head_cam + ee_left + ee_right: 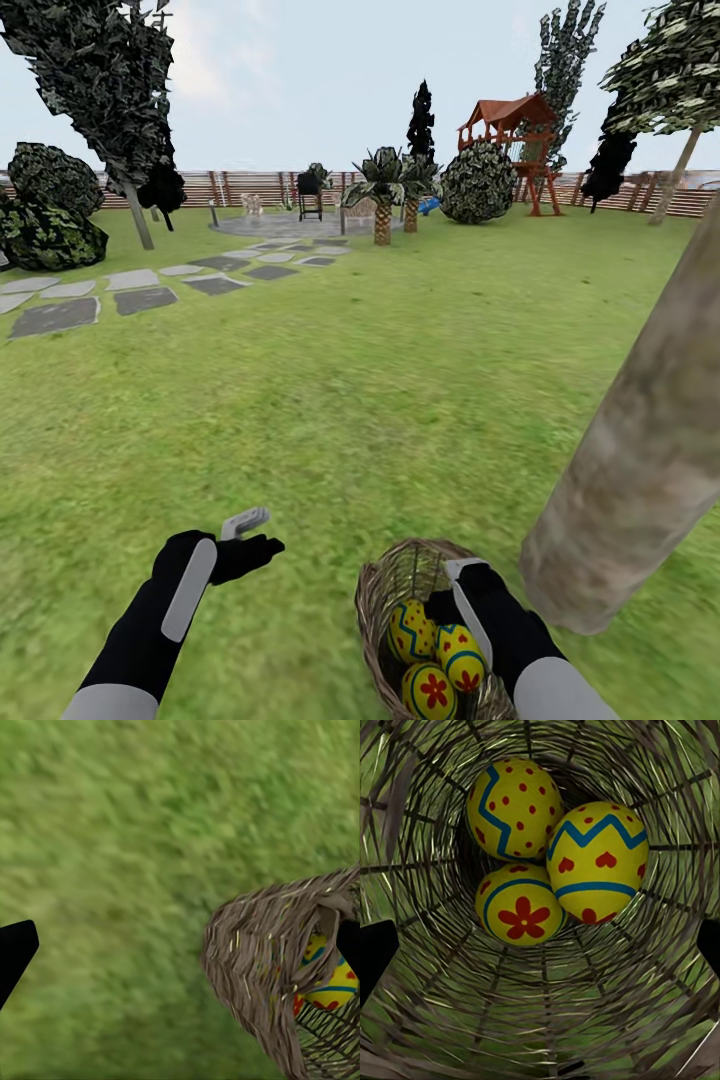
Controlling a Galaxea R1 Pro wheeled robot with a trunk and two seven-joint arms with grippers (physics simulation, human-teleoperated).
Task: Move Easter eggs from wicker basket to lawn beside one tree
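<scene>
Now three Easter eggs [547, 855] in wicker basket [385, 590], right gripper [540, 960] jaws wide inside, left jaws unclear.

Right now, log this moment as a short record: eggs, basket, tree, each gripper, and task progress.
eggs: three Easter eggs, all in the basket: dotted egg, hearts egg, flower egg
basket: wicker basket on the lawn, beside the trunk
tree: thick pale trunk at the right, close to the basket
left gripper: over bare grass left of the basket, empty; open or shut cannot be told
right gripper: open, at the basket's rim, pointing in at the eggs, holding nothing
progress: no egg out of the basket yet
</scene>
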